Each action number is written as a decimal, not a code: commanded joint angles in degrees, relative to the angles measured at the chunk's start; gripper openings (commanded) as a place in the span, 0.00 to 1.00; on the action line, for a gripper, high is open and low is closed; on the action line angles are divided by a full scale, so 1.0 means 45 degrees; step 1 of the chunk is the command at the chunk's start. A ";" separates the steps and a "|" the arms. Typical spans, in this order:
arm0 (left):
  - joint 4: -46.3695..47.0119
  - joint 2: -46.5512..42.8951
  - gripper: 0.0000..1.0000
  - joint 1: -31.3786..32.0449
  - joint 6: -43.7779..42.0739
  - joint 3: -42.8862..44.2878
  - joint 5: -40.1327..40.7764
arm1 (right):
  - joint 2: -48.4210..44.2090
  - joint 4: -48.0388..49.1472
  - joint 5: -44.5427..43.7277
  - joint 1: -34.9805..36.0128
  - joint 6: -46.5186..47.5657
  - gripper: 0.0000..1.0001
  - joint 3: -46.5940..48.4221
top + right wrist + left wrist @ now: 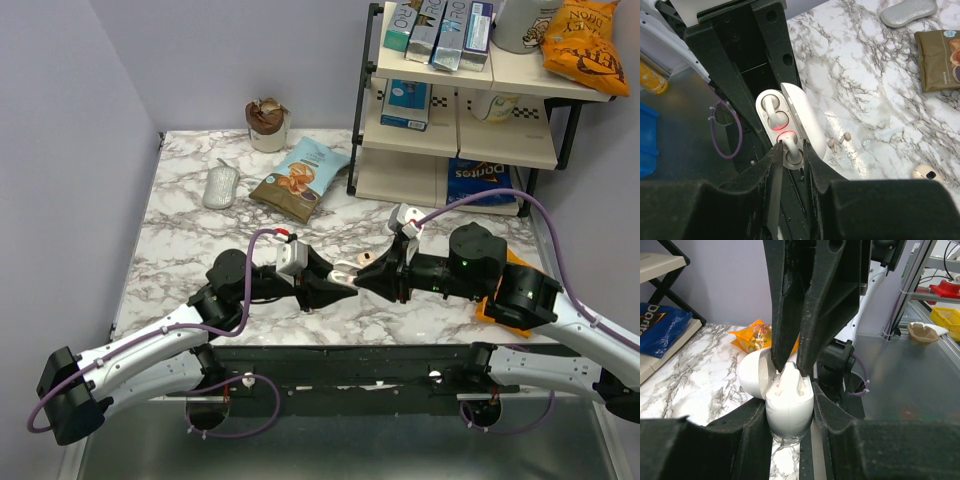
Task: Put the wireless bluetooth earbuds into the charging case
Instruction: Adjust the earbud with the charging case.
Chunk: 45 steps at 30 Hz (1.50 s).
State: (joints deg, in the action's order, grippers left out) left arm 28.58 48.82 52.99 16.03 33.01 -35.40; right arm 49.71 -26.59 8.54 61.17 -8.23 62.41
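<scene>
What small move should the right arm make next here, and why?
Probably ease the right claw a touch toward the case, pressing its earbud home. The left claw holds the case with its lid open. One slot is filled, and the pinched earbud sits at the mouth of the other slot, apparently not fully seated.
</scene>
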 commanded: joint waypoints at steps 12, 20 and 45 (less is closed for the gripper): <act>0.1032 -0.0107 0.00 0.0177 0.0129 0.0105 -0.0533 | -0.0284 0.0283 -0.0940 -0.0038 -0.0124 0.01 -0.0509; 0.1169 -0.0048 0.00 0.0177 0.0148 -0.0032 -0.0435 | -0.0988 0.0907 -0.1057 -0.0038 -0.0261 0.01 -0.0959; 0.1227 0.0089 0.00 0.0177 0.0090 0.0085 -0.0259 | -0.1048 0.1026 0.0330 -0.0038 0.0051 0.01 -0.1252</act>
State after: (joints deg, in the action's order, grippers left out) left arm 31.05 49.34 53.39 16.43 32.99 -35.38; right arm 44.14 -20.62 7.86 61.17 -9.41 57.08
